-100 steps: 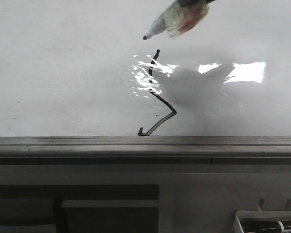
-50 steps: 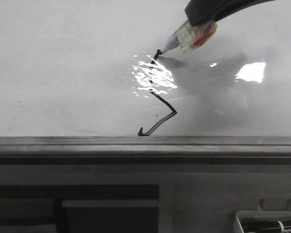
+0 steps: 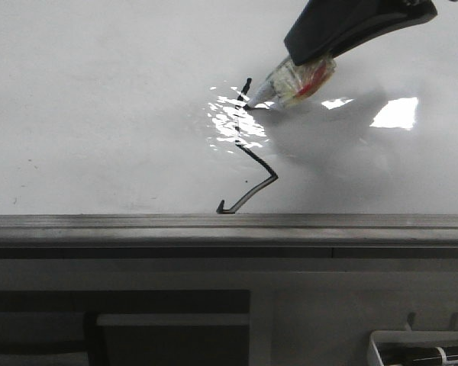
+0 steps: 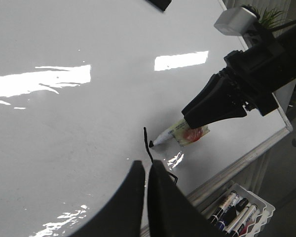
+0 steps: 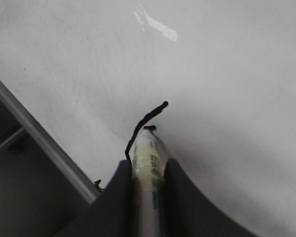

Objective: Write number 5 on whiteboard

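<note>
The whiteboard (image 3: 99,114) fills the front view, with its grey rail along the near edge. On it is the number 5 (image 3: 252,156): a thin black stroke with an angular hooked tail and no top bar. My right gripper (image 3: 309,52) is shut on a white marker (image 3: 290,82). The marker's tip touches the stroke just below its top end. The right wrist view shows the marker (image 5: 147,158) between the fingers and the stroke (image 5: 143,121). My left gripper (image 4: 146,167) is shut and empty away from the stroke (image 4: 146,143), out of the front view.
The board's grey rail (image 3: 229,223) runs along the near edge. A small white tray of several markers (image 4: 241,212) hangs below the rail on the right, and it also shows in the front view (image 3: 424,352). Glare patches lie around the stroke. A plant (image 4: 264,15) stands beyond the board's corner.
The right gripper has come down with the marker from above the board. The tip went to the top of the stroke and now rests on it slightly lower. The stroke looks unchanged.
</note>
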